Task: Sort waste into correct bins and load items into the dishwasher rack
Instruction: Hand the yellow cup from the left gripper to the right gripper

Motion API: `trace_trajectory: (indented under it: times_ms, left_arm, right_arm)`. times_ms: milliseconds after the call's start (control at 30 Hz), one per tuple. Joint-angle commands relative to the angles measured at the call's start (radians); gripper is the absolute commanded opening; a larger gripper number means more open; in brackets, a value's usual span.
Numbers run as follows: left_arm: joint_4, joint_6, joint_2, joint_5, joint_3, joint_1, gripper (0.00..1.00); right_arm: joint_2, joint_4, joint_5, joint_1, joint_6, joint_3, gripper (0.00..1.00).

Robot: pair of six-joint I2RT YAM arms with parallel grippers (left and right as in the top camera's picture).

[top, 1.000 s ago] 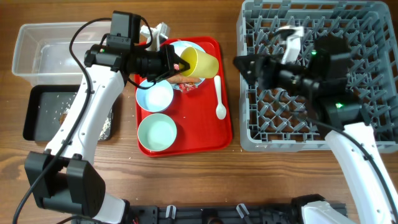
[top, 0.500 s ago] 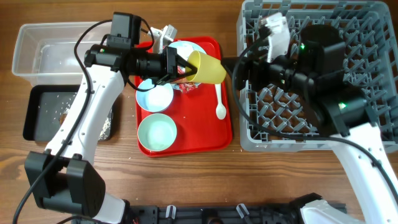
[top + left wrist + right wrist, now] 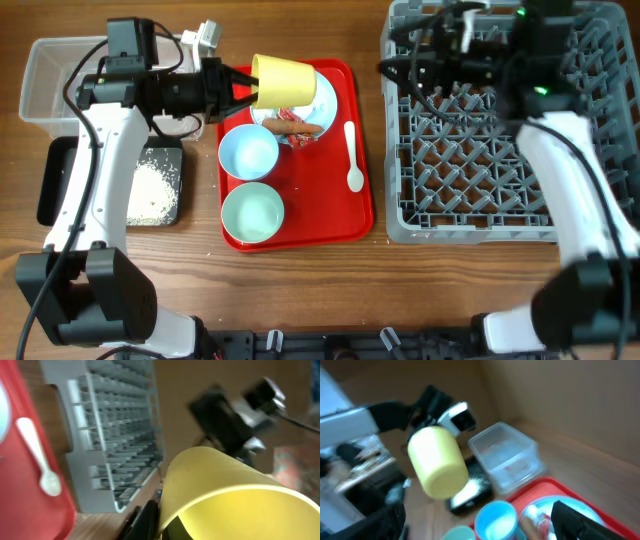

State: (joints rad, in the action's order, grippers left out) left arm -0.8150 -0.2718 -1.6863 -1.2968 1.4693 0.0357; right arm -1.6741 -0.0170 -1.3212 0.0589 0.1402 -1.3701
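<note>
My left gripper (image 3: 240,88) is shut on the rim of the small yellow cup (image 3: 283,82), holding it on its side above the pale blue plate (image 3: 318,98). In the left wrist view the cup (image 3: 235,495) fills the lower right. A brown sausage stick (image 3: 298,127) and a red-and-white wrapper (image 3: 300,139) lie on the plate. A blue bowl (image 3: 248,152), a mint bowl (image 3: 253,213) and the white spoon (image 3: 352,155) sit on the red tray (image 3: 330,225). My right gripper (image 3: 405,62) is open and empty over the grey dishwasher rack's (image 3: 500,140) far left corner.
The clear tub (image 3: 60,85) stands at the far left. The black tray (image 3: 60,185) in front of it holds white rice (image 3: 150,190). The right wrist view shows the cup (image 3: 437,462), the tub (image 3: 505,455) and the blue bowl (image 3: 495,520), all blurred.
My left gripper has drawn the yellow cup back to the left over the plate. My right arm has swung up to the rack's far edge. The rice in the black tray is now uncovered.
</note>
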Motion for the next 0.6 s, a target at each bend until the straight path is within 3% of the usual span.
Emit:
trace_trajectory:
  times_ms: [0,233,400,567]
  left_arm:
    - [-0.001,-0.014,0.027,-0.093,0.014,-0.001,0.04]
    - [0.007,-0.033,0.018,-0.087,0.014,-0.022,0.04]
    - [0.138,-0.160,0.017,-0.078,0.014,-0.065,0.04]
    - [0.146,-0.187,0.017,-0.036,0.014,-0.067,0.04]
  right_arm:
    - [-0.097,0.095,-0.189,0.047,0.134,-0.010,0.93]
    - [-0.106,0.122,-0.157,0.064,0.125,-0.010,0.94]
    - [-0.106,0.126,-0.146,0.064,0.125,-0.010,0.93]
    - [-0.106,0.133,-0.147,0.067,0.126,-0.010,0.92]
